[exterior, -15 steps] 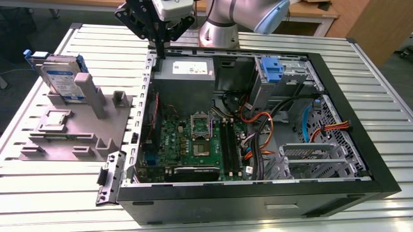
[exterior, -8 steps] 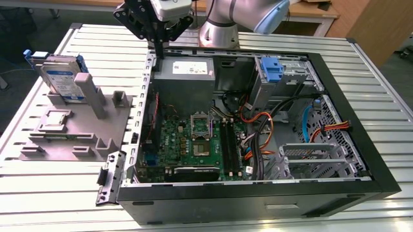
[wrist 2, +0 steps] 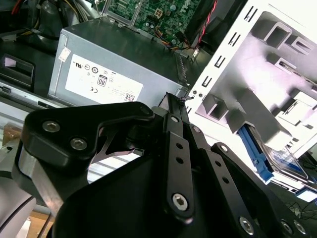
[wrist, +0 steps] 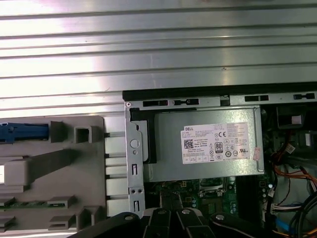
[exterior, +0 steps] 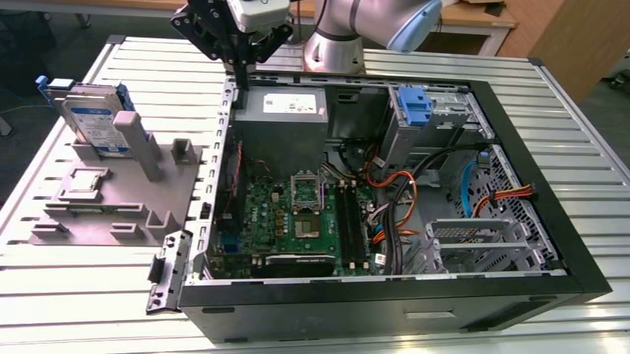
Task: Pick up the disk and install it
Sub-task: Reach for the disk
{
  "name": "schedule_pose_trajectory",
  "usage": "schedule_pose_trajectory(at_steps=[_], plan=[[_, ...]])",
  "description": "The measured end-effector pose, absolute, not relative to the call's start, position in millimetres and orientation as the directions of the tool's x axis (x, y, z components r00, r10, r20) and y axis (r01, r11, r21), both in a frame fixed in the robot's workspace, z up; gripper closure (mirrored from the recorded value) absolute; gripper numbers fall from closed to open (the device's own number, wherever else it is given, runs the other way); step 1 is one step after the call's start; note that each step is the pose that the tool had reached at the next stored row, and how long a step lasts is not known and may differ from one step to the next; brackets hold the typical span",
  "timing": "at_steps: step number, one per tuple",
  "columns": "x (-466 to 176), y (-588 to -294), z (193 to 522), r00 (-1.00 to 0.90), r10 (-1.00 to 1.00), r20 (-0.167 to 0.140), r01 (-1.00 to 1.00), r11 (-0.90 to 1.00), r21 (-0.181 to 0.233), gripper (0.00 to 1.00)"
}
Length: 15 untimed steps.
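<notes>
Exterior view is showing a ribbed metal worktop (exterior: 99, 310) carrying an open black computer case (exterior: 394, 310), which is lying on its side with the interior facing up. The silver robot arm (exterior: 344, 29) is reaching in from the far edge of the worktop, behind the case. A grey multi-post fixture block (exterior: 99, 199) is sitting on the worktop just beside the case, on the exterior view's left. Inside the case, a grey power supply (exterior: 285, 110) is occupying the far corner nearest the fixture block, and a green motherboard (exterior: 295, 214) is lying below it. The power supply is also showing in the first wrist view (wrist: 208, 144) and the second wrist view (wrist 2: 114, 64). A blue plastic bracket (exterior: 414, 103) is sitting on the upper drive bay at the far side of the case, and a bare metal drive cage (exterior: 473, 243) is standing toward the exterior view's right. The disk (exterior: 94, 122) is standing on edge in the far end of the fixture block, leaning against a tall grey post (exterior: 138, 144), with its blue carrier framing it; the second wrist view is catching it past the case wall (wrist 2: 285, 161). The tool (exterior: 236, 65) is hovering above the case's edge next to the power supply, well apart from the disk. Its black fingers are pressing together with nothing between them, as the second wrist view is confirming (wrist 2: 171, 101).
</notes>
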<state>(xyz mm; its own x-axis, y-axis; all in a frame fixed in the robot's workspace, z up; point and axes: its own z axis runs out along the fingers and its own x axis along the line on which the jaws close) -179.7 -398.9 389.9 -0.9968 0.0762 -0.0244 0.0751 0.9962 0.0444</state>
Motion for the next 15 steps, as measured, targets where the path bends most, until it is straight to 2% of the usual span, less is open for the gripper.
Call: schedule_pose_trajectory(at_steps=[15], plan=[[-185.0,-398.9,389.6,-0.997,0.076,-0.024,0.075,0.996,0.044,0.90]])
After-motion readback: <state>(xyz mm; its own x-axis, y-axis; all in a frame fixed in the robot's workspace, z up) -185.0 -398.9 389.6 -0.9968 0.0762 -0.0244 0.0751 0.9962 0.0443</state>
